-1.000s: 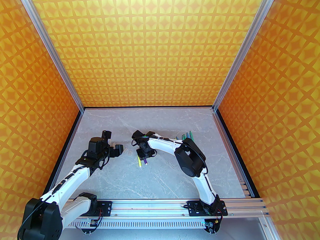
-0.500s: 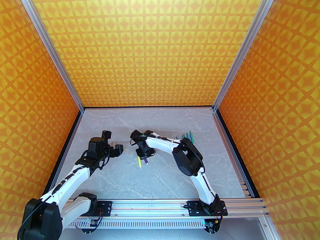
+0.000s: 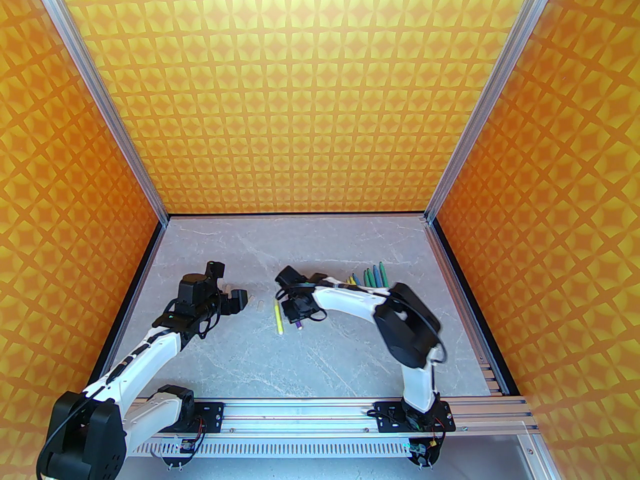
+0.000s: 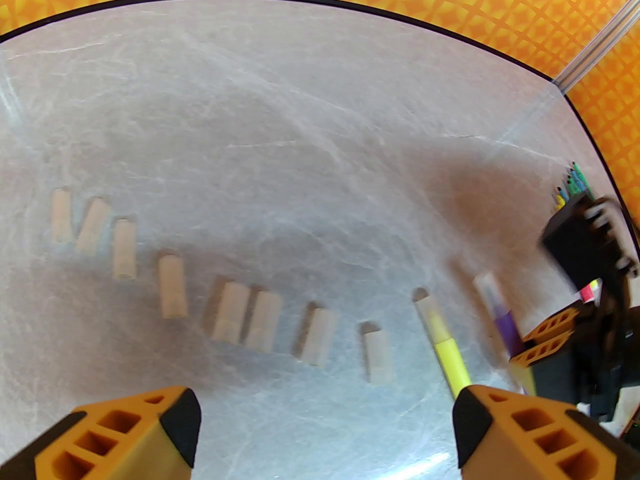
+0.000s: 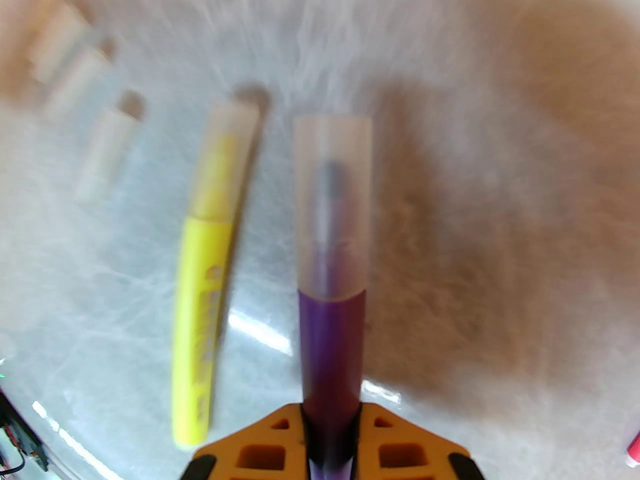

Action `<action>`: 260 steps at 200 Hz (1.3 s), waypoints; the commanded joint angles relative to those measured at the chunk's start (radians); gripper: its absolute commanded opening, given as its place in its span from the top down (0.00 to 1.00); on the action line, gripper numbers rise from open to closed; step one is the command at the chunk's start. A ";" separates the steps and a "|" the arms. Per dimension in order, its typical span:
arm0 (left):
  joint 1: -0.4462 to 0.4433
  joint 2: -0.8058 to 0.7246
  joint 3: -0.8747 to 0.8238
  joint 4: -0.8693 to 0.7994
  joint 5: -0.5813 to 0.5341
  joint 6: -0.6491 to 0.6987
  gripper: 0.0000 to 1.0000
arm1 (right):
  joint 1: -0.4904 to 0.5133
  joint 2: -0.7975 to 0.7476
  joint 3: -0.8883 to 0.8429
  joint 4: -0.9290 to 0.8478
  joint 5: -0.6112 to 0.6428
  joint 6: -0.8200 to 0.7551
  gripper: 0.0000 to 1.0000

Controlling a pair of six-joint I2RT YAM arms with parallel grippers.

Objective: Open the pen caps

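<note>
The right gripper (image 5: 330,420) pinches the purple pen (image 5: 331,348) by its barrel, so its clear cap (image 5: 331,203) pokes out in front, free to be pulled. The left gripper (image 4: 322,418) is spread wide and empty, probably ready to grab that cap. Loose caps (image 4: 172,285) lie just ahead of it.

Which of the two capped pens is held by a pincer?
The purple pen: the right pincer is shut on its barrel. The yellow pen lies loose beside it, with no pincer touching it.

Farther right: purple pen (image 5: 331,348) in right gripper (image 5: 330,430).
</note>
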 commanded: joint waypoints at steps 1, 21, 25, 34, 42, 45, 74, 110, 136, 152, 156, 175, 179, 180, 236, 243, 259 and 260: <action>0.009 0.038 0.041 0.045 0.109 -0.018 0.15 | -0.024 -0.091 -0.071 0.169 -0.048 -0.008 1.00; 0.006 0.079 0.063 0.072 0.208 -0.020 0.17 | -0.038 -0.146 -0.145 0.256 -0.099 -0.014 1.00; 0.006 0.089 0.069 0.077 0.228 -0.020 0.18 | -0.040 -0.159 -0.160 0.275 -0.108 -0.016 1.00; 0.005 0.110 0.082 0.094 0.275 -0.026 0.19 | -0.040 -0.184 -0.192 0.316 -0.131 -0.027 1.00; 0.002 0.129 0.089 0.115 0.309 -0.034 0.20 | -0.040 -0.205 -0.218 0.347 -0.146 -0.035 1.00; 0.001 0.137 0.092 0.123 0.323 -0.037 0.20 | -0.040 -0.213 -0.227 0.358 -0.151 -0.037 1.00; -0.019 0.211 0.128 0.211 0.447 -0.081 0.25 | -0.040 -0.284 -0.296 0.420 -0.174 -0.068 1.00; -0.068 0.294 0.185 0.267 0.509 -0.112 0.32 | -0.040 -0.357 -0.359 0.467 -0.193 -0.088 1.00; -0.099 0.347 0.220 0.284 0.544 -0.133 0.36 | -0.040 -0.387 -0.383 0.486 -0.200 -0.098 1.00; -0.113 0.368 0.223 0.317 0.566 -0.159 0.37 | -0.040 -0.385 -0.379 0.484 -0.204 -0.107 1.00; -0.117 0.371 0.225 0.326 0.571 -0.162 0.37 | -0.040 -0.382 -0.378 0.483 -0.205 -0.107 1.00; -0.131 0.381 0.228 0.351 0.589 -0.179 0.37 | -0.040 -0.371 -0.370 0.483 -0.212 -0.110 1.00; -0.132 0.382 0.229 0.352 0.592 -0.181 0.38 | -0.040 -0.369 -0.367 0.483 -0.213 -0.110 1.00; -0.132 0.383 0.229 0.353 0.593 -0.180 0.38 | -0.040 -0.369 -0.367 0.483 -0.213 -0.110 1.00; -0.145 0.393 0.233 0.372 0.614 -0.197 0.42 | -0.040 -0.350 -0.343 0.485 -0.226 -0.113 1.00; -0.146 0.398 0.232 0.381 0.618 -0.202 0.44 | -0.040 -0.349 -0.342 0.487 -0.230 -0.114 1.00; -0.147 0.406 0.234 0.401 0.625 -0.222 0.49 | -0.040 -0.343 -0.338 0.489 -0.241 -0.113 1.00; -0.147 0.407 0.234 0.402 0.626 -0.223 0.49 | -0.040 -0.343 -0.338 0.490 -0.242 -0.112 1.00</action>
